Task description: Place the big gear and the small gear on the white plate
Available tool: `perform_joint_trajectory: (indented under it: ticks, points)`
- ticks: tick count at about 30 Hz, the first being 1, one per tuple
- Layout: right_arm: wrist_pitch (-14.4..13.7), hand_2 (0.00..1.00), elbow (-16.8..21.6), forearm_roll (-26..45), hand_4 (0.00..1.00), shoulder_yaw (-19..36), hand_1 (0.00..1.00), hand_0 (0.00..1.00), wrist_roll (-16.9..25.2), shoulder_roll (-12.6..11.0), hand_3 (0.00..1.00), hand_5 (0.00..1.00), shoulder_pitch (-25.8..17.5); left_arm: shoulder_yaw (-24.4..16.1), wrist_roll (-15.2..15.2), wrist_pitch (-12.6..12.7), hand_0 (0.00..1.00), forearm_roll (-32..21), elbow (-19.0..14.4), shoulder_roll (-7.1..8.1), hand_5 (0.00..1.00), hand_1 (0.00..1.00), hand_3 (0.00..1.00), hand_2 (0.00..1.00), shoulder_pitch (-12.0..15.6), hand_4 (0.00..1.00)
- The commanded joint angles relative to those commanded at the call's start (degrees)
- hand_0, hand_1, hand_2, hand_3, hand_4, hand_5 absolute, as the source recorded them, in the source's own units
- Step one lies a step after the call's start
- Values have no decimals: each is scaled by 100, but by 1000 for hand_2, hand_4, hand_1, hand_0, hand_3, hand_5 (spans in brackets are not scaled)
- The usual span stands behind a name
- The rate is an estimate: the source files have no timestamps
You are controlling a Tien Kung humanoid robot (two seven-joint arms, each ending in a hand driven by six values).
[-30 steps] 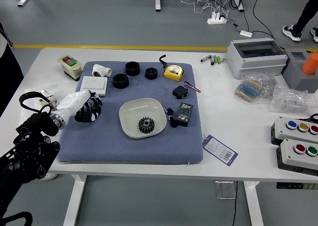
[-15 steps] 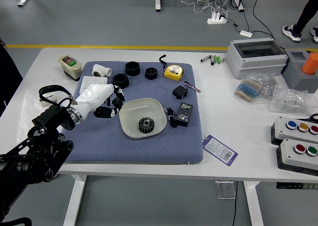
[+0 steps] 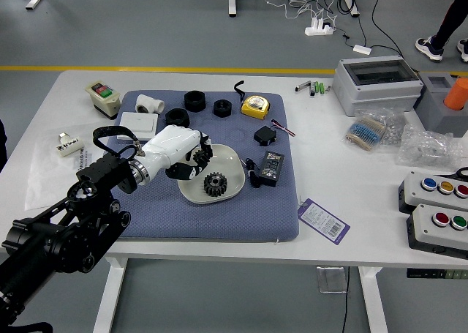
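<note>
My left hand (image 3: pixel 196 166) reaches in from the left, over the left part of the white plate (image 3: pixel 227 156). Its white back faces up, and its dark fingers are closed around a small dark toothed piece, the small gear (image 3: pixel 201 156), partly hidden by the fingers. The big gear (image 3: pixel 215 184), black and toothed, lies inside the plate toward its near side, just beyond the fingertips. My right hand is out of view.
On the blue mat (image 3: pixel 190 223) are black rings (image 3: pixel 194 101), a yellow tape measure (image 3: pixel 256 107), a black adapter (image 3: pixel 271 168) and a white box (image 3: pixel 137 125). Button boxes (image 3: pixel 437 227) stand at the right. A person's feet (image 3: pixel 430 49) show at top right.
My left hand has moved right from the mat's left part to above the plate, carrying the small gear in its fingers. The big gear has stayed put.
</note>
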Motion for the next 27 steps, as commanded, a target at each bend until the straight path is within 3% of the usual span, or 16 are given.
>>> perform_joint_trajectory:
  ticks: [1,6,7,8,18,19,24,25,27]
  points:
    - [-1,751,0,-4,788,2,707,690,1,-3,567,642,6,-6,23,-14,366,0,33,-6,270,494,716,573,-12,998]
    - [-1,751,-1,-3,788,-8,707,690,2,-10,567,642,18,-68,143,-69,366,0,90,-19,270,494,716,573,-19,998]
    - [-1,751,-1,-4,788,-12,707,690,1,-11,567,641,21,-86,157,-73,389,0,93,-18,333,546,775,638,-14,998]
    - [-1,751,-1,-3,788,-14,707,690,1,-12,567,641,23,-103,165,-70,389,0,93,-18,333,546,775,638,-9,998]
    - [-3,751,1,3,789,4,707,689,9,-22,567,641,41,-300,133,114,394,0,6,-15,335,548,775,642,34,998]
    - [-3,751,1,-1,789,5,708,690,10,-22,566,641,44,-319,123,142,465,0,-6,-15,371,604,779,695,45,998]
    - [-3,751,-2,-1,789,-12,708,690,10,-23,566,641,49,-531,12,283,465,-3,-65,-15,371,604,779,695,174,998]
    - [-3,751,-3,-3,789,-14,708,689,9,-23,566,641,50,-639,-42,329,526,-8,-84,-17,379,654,758,719,226,998]
    - [-3,751,-5,0,789,-12,708,689,10,-23,566,641,51,-799,-119,418,526,-124,-134,-21,379,654,758,719,321,998]
